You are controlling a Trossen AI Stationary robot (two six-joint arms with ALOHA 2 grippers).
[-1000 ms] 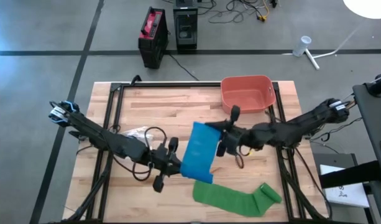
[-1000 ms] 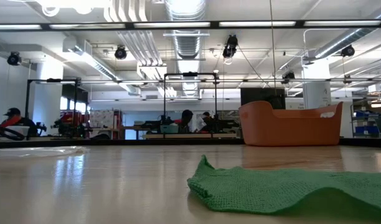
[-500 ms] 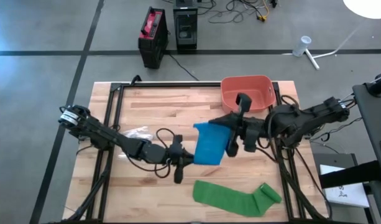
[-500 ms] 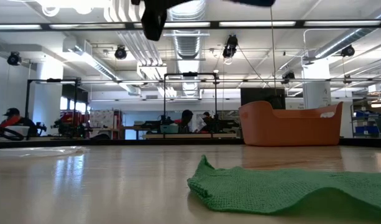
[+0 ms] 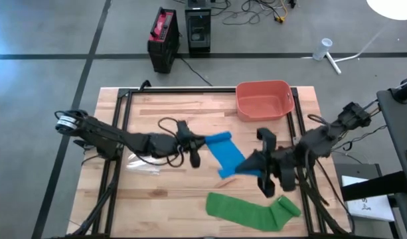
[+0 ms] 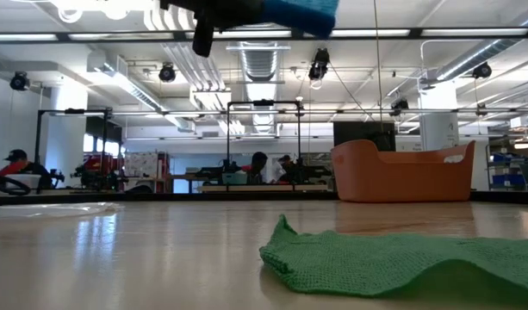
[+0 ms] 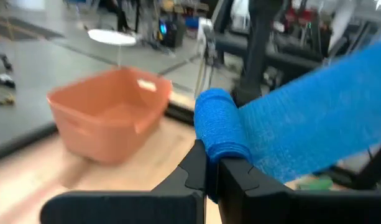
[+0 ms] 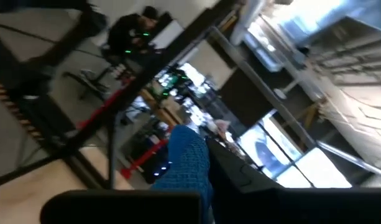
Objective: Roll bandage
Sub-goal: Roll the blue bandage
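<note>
Blue bandage (image 5: 224, 151) stretched above the worktop (image 5: 190, 113), left gripper (image 5: 202, 141) and right gripper (image 5: 246, 168) clenched on its ends (green bandage (image 5: 253, 211) lying nearby)

Both arms were dark, slender and jointed, with black cables looping loose along them. The left arm (image 5: 117, 138) carried a pale, silvery fitting at its outer end. The right arm (image 5: 323, 136) ended in blocky black fingers.
</note>
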